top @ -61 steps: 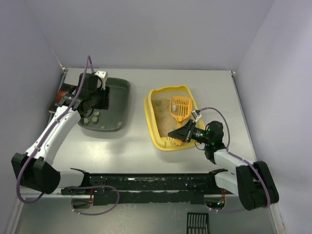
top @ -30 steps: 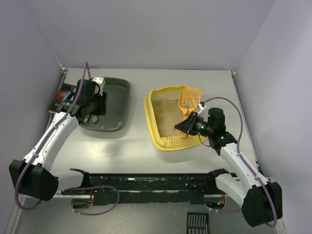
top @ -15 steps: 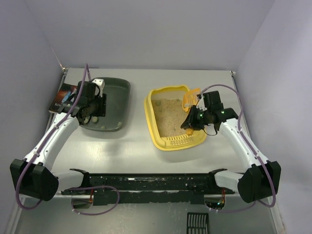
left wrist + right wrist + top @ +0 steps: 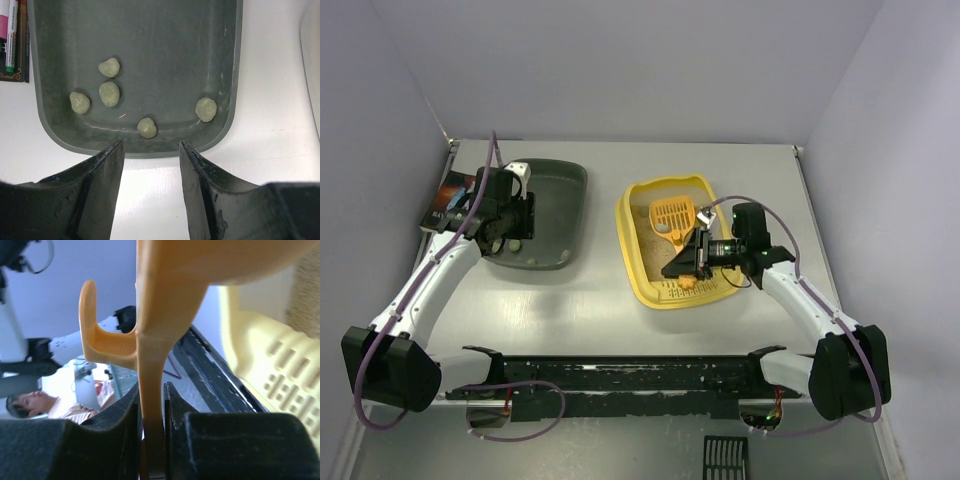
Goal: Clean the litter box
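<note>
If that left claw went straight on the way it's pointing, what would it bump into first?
Probably the near end of the dark grey tray: the left gripper points down at it, its open jaws framing the rim and one pale lump just inside. Depth is hard to judge.

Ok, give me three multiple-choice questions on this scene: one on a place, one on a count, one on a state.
1. The scoop head is: A over the litter box; B in the grey tray; C outside both.
2. Clumps in the grey tray: A three; B five; C eight.
3. The right gripper is: A open; B shut on the scoop handle; C shut on nothing.
Answers: A, the top view shows it inside the yellow rim; B, the left wrist view shows five; B, its fingers clamp the handle.
</note>
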Tool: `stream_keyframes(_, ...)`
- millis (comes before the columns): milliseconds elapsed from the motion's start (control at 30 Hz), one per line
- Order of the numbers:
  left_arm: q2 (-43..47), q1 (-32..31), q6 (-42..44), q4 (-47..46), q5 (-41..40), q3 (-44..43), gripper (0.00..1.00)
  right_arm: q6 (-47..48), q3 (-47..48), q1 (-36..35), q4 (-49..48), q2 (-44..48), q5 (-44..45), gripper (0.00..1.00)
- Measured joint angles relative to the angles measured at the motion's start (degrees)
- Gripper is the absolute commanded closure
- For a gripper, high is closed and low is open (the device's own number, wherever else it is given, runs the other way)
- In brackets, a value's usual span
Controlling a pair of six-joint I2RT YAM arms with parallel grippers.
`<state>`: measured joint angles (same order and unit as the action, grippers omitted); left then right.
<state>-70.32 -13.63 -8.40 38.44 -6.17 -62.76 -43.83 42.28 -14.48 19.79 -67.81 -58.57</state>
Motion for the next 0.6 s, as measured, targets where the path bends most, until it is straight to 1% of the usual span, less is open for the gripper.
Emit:
stream_keyframes(100, 0.0, 0.3, 0.0, 0.0, 0.2, 0.3, 0.42, -6.7, -2.6, 0.0, -10.5, 0.9, -4.6, 1.00)
stream_keyframes(200, 0.0, 0.5, 0.0, 0.0, 0.4, 0.3, 0.42, -16.0, -6.6, 0.0, -24.9, 1.7, -7.9, 1.00)
stream_keyframes(233, 0.0, 0.5, 0.0, 0.0, 0.5, 0.3, 0.42, -21.2, -8.9, 0.0, -33.0, 1.8, -8.8, 1.00)
stream_keyframes(333, -0.1, 0.8, 0.0, 0.0, 0.7, 0.3, 0.43, -34.4, -13.1, 0.0, -52.0, 1.1, -10.0, 1.00)
stream_keyframes(367, -0.1, 0.9, -0.1, 0.0, 0.8, 0.3, 0.43, -40.0, -14.2, 0.0, -60.3, 0.1, -10.3, 1.00)
stream_keyframes(467, -0.1, 1.1, -0.2, 0.0, 1.0, 0.3, 0.42, -52.1, -15.5, 0.0, -78.6, -3.7, -10.3, 1.00)
stream_keyframes(533, -0.1, 1.2, -0.2, 0.0, 1.0, 0.3, 0.41, -58.9, -16.3, -0.1, -88.5, -6.2, -10.0, 1.00)
stream_keyframes(600, 0.0, 1.4, -0.2, 0.0, 1.1, 0.3, 0.41, -64.1, -17.2, -0.1, -96.1, -8.0, -9.6, 1.00)
